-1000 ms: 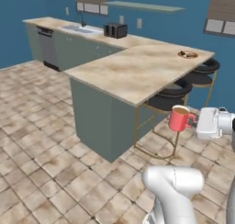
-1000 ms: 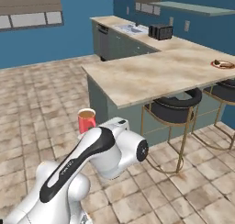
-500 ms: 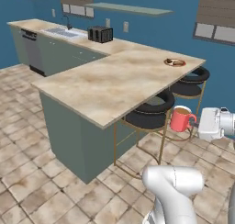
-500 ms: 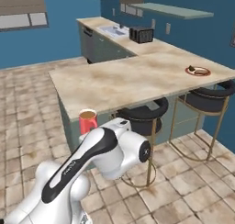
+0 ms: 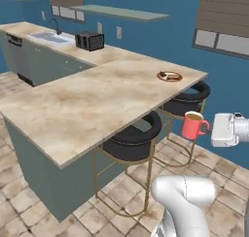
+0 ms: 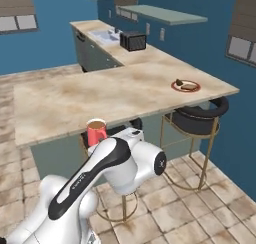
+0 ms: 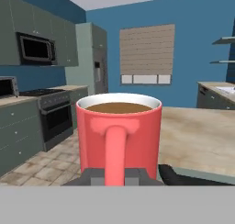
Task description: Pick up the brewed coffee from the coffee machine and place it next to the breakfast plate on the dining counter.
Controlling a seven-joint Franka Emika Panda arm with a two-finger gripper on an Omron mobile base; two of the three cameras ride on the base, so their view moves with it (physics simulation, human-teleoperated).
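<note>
Red and upright, the brewed coffee [image 5: 193, 125] is a small mug held in the air by the gripper [image 5: 210, 128], which grasps it at the handle side. In the hand view the mug [image 7: 118, 135] stands close to the camera, handle facing it, with brown liquid level just below the white inner rim, and the dark fingers [image 7: 94, 176] sit at its base on either side of the handle. From the right base view the mug [image 6: 97, 132] rises just behind the robot's white forearm.

Just beyond the mug stands a black round stool [image 5: 187, 96] with gold legs, tucked under the dining counter [image 5: 97, 105], a long beige marble-patterned top on a grey-green base. A second stool [image 5: 131, 139] sits beside it. The breakfast plate [image 5: 169, 76], small, red-rimmed and carrying brown food, rests near the counter's right end, well apart from the mug. Farther away a black toaster [image 5: 89, 41] stands beside a sink [image 5: 46, 37], against a blue wall.
</note>
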